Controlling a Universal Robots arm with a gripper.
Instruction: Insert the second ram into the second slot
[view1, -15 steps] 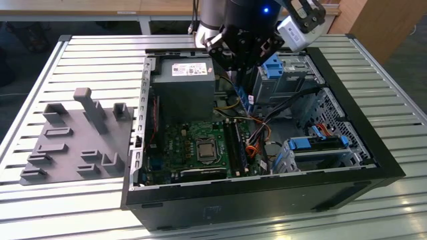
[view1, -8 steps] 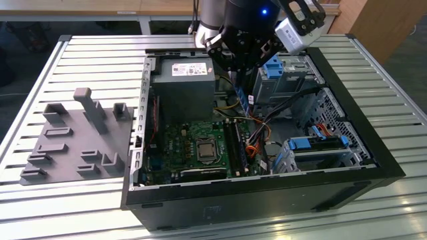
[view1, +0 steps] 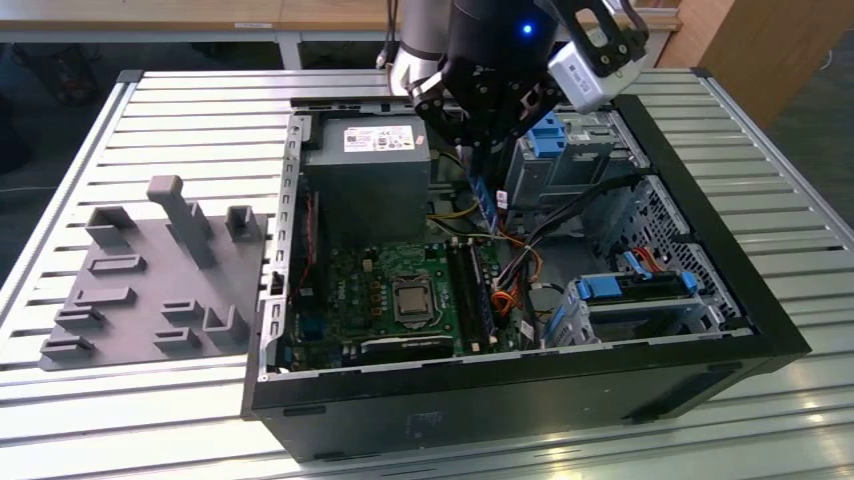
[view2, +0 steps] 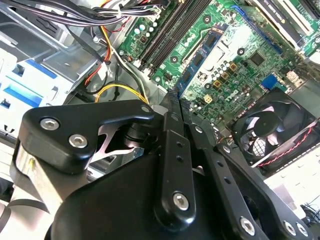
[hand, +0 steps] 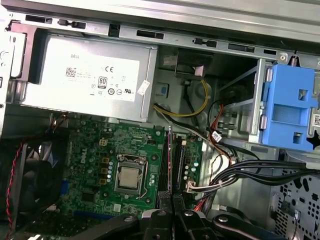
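One second ram (view2: 204, 51), clenched endwise in the pincer (view2: 176, 104): judged light, stiff, fragile; bare board edges suit gripping.

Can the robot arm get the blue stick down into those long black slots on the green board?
Probably yes. The end effector holds the second ram just above the slots, the case is open, and the cables lie off to one side, not across them.
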